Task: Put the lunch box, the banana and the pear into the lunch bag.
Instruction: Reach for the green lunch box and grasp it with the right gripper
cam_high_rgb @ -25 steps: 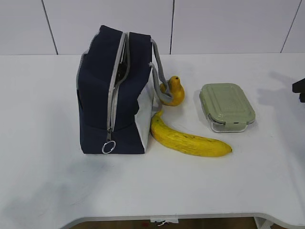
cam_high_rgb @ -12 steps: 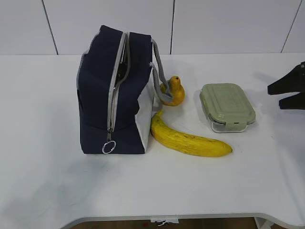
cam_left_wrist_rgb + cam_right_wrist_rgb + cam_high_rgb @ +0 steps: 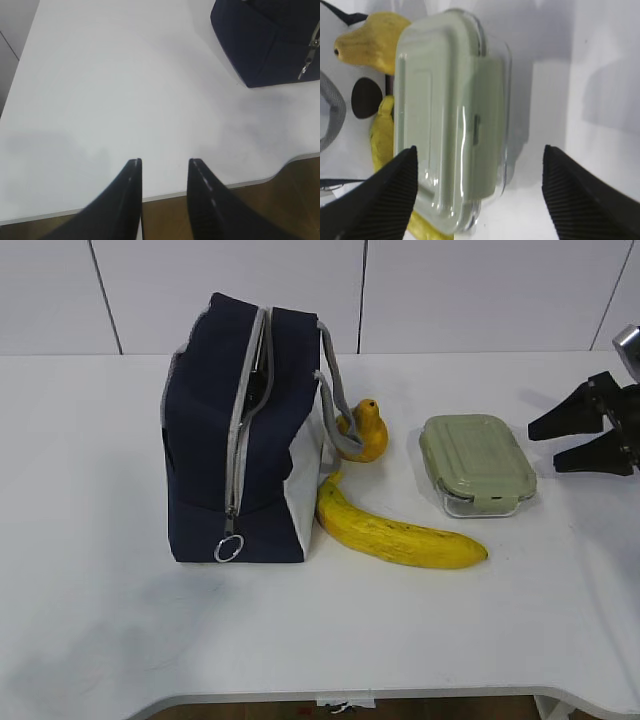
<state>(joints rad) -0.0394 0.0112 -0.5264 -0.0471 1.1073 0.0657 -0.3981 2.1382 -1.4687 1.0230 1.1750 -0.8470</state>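
- The right gripper (image 3: 541, 443) is reaching in from the frame edge, its arm cut off; its jaws are standing wide with nothing between them.
- Just ahead of it, the lunch box (image 3: 477, 463) is sitting on the table (image 3: 90, 440), sage lid on, clear base showing.
- Beyond the box, the banana (image 3: 398, 531) and pear (image 3: 364, 432) are lying beside the lunch bag (image 3: 241, 433), whose handle is partly covering the pear.
- The left gripper (image 3: 164, 165) is hovering narrowly parted and empty, the bag's corner far ahead to its right.
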